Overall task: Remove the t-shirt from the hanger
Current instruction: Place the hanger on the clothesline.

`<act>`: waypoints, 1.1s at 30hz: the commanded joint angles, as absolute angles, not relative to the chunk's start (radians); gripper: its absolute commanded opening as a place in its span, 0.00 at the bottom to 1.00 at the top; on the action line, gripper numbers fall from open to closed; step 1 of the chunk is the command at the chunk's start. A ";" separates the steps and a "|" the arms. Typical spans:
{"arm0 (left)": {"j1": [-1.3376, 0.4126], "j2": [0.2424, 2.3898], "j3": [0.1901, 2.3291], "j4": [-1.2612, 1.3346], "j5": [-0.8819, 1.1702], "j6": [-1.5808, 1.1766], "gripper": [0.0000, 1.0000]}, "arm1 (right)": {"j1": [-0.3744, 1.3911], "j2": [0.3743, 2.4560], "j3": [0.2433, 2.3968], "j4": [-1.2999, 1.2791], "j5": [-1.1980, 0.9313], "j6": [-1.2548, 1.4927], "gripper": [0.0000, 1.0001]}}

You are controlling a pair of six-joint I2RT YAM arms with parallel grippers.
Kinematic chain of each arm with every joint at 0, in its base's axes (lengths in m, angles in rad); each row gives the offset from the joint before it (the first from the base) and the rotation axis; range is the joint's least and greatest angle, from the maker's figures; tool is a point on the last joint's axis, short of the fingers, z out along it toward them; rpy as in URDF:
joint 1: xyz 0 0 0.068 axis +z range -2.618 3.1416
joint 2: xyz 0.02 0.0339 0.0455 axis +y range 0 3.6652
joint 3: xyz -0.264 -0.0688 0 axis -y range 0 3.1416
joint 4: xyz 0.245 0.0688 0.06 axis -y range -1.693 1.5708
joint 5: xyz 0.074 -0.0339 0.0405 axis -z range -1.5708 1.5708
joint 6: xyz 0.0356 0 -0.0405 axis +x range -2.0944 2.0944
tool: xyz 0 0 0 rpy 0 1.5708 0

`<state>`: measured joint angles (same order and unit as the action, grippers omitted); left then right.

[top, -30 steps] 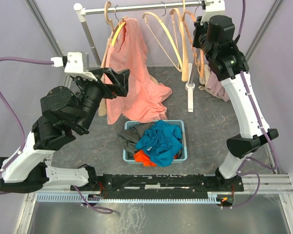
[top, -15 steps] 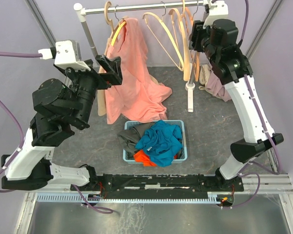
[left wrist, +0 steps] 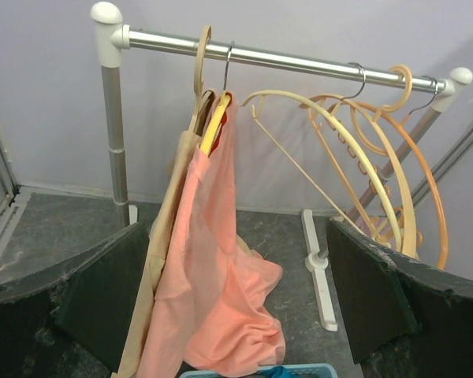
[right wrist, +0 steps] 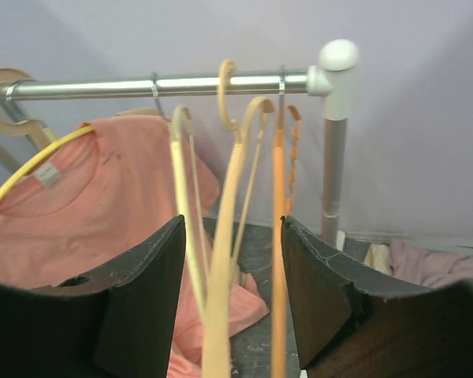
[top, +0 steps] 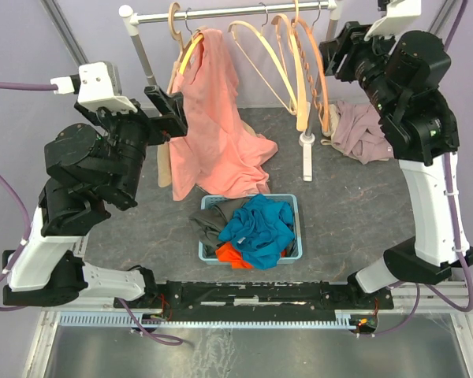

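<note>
The left wrist view crops the shirt [left wrist: 221, 299] at the bottom, leaving me a sliver of basket [left wrist: 221, 372]. On the right wrist, near hangers [right wrist: 229, 260] blur; the tag [right wrist: 46, 177] I can't read.

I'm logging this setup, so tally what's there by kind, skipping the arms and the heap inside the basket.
Hangers on the rail: 5
Pink t-shirt, on the yellow hanger: 1
Beige garment, hanging beside the t-shirt: 1
Loose mauve garment: 1
Loose beige cloth: 1
Basket: 1
Clothes rail: 1
Total: 11
</note>
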<state>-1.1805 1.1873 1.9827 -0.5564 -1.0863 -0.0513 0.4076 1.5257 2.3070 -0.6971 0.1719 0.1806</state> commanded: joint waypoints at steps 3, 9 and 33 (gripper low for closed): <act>-1.186 1.152 1.949 -0.626 -1.120 -0.190 0.99 | 0.533 1.536 2.327 -0.682 0.112 0.188 0.61; -1.186 1.127 1.926 -0.651 -1.158 -0.221 0.99 | 0.680 1.595 2.344 -0.638 0.150 0.228 0.61; -1.186 0.942 1.731 -0.531 -1.226 -0.245 0.99 | 0.993 2.009 2.501 -0.372 0.319 0.378 0.59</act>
